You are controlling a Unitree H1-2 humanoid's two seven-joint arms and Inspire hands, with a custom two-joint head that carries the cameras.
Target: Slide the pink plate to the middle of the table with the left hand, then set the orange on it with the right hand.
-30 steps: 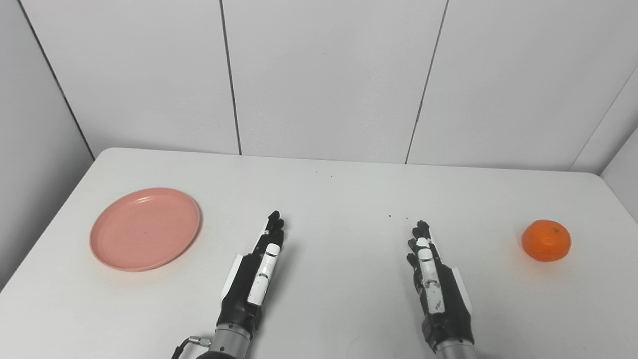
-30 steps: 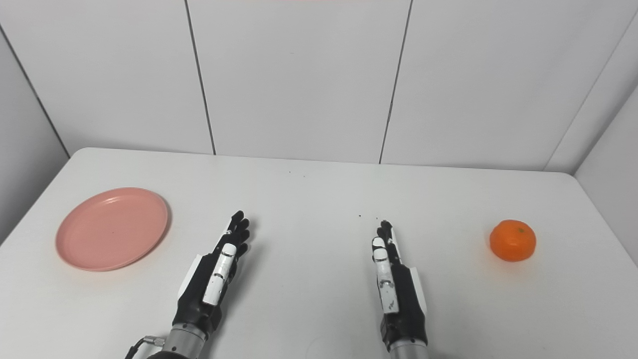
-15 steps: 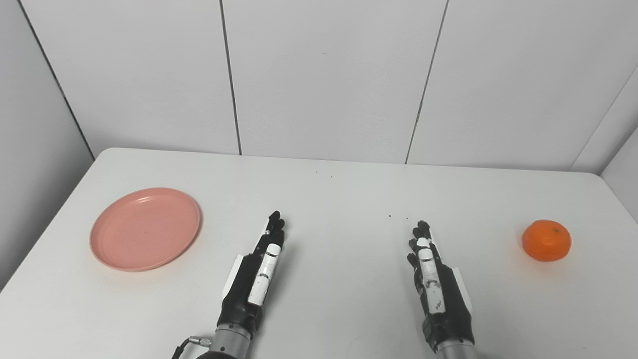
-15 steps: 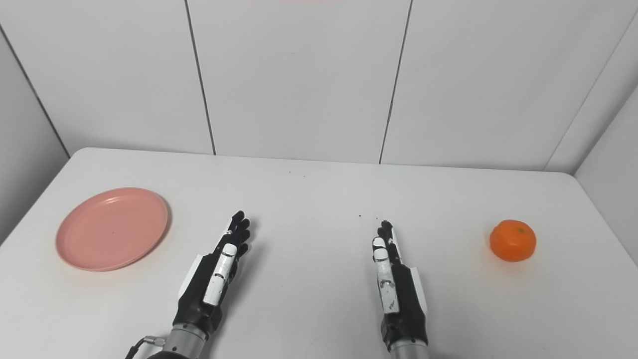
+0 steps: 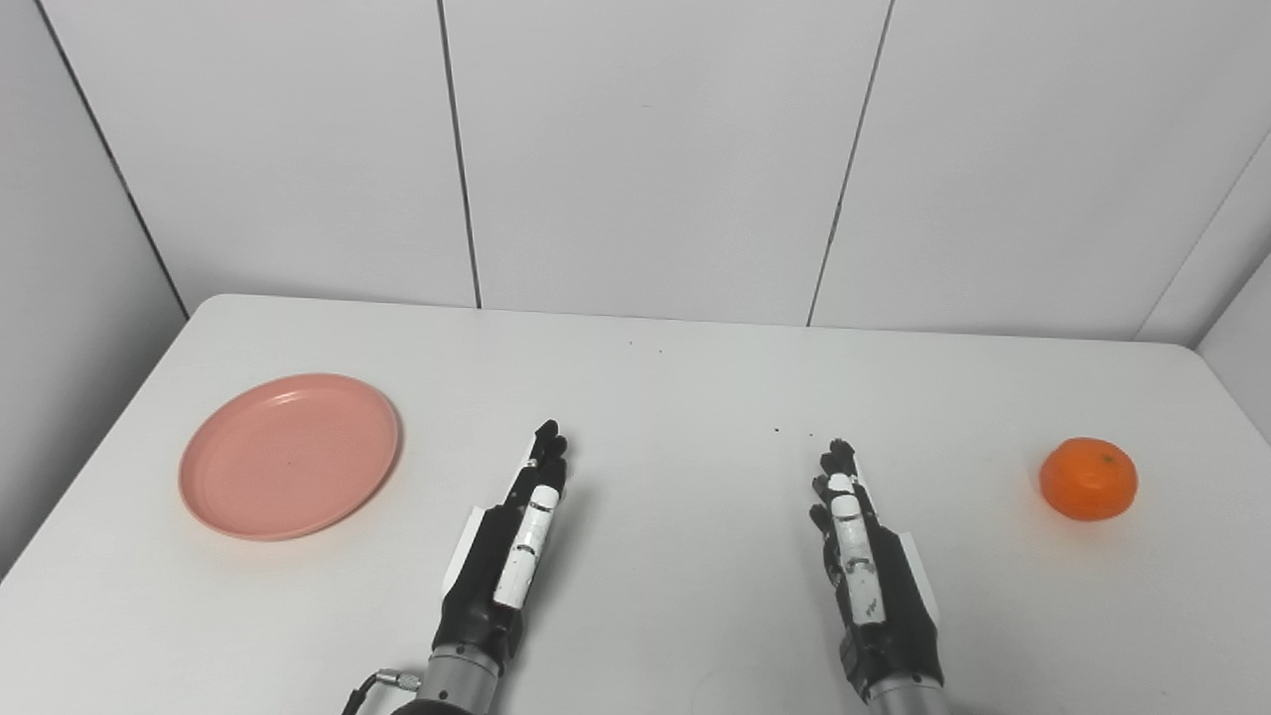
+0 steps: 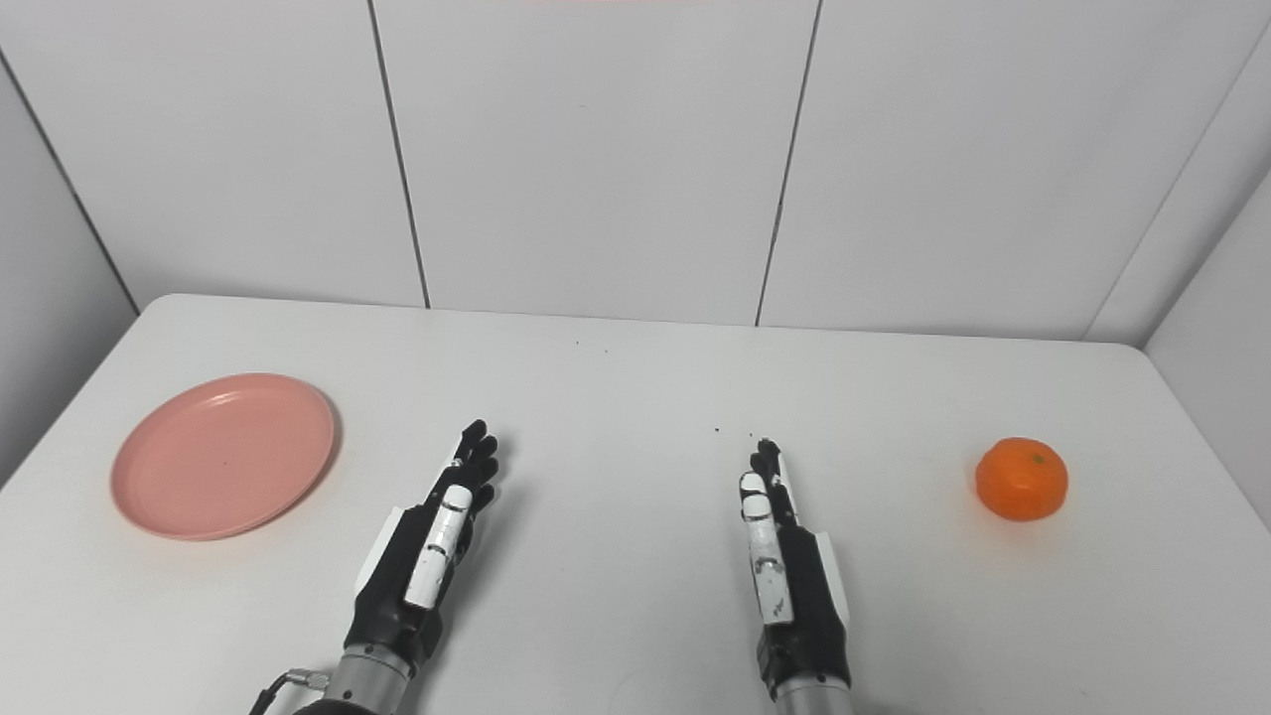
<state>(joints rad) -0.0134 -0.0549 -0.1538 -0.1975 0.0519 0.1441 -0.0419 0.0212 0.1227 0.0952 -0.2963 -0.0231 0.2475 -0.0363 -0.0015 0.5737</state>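
Observation:
A pink plate (image 5: 289, 455) lies empty on the left side of the white table (image 5: 675, 397). An orange (image 5: 1088, 479) sits on the table at the far right. My left hand (image 5: 508, 551) rests near the front middle, to the right of the plate and apart from it, fingers stretched out, holding nothing. My right hand (image 5: 866, 571) rests near the front right of middle, well left of the orange, fingers stretched out, holding nothing. Both hands stand edge-on over the table.
Grey wall panels (image 5: 655, 149) stand behind the table's far edge. A few small dark specks (image 5: 776, 431) dot the table top between the hands and the wall. The table's left and right edges fall near the plate and the orange.

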